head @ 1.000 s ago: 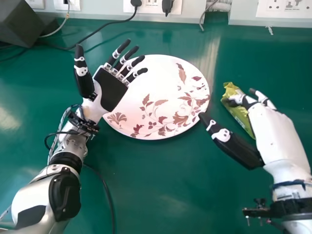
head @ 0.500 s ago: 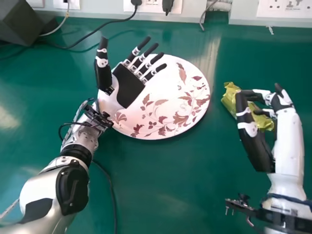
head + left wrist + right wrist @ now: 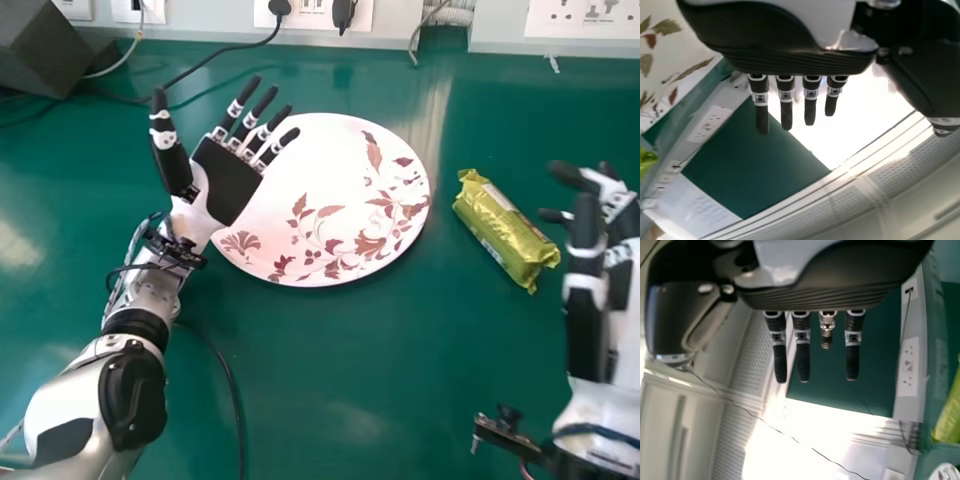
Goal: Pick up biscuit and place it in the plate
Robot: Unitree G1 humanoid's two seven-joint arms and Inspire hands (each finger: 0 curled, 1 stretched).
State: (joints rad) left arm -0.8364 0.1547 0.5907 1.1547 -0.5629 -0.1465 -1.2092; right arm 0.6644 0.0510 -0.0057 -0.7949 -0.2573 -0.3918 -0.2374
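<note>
The biscuit (image 3: 507, 230), in its yellow-green wrapper, lay aslant on the table (image 3: 330, 400), between the plate (image 3: 350, 225) and the right hand (image 3: 587, 300); the right hand was open and empty, just beside the packet; the left hand (image 3: 228, 182), likewise open and empty, lay at the plate's left side. The step in hand was judged to be the right hand's withdrawal from the packet; a grasp, done well, called for the right palm to turn toward the wrapper, with thumb and fingers set astride its narrow width, near mid-length; a gentle, even closure suited contents likely to crumble; an off-centre pinch risked swivelling the packet; the lift needed to clear the plate's rim.
</note>
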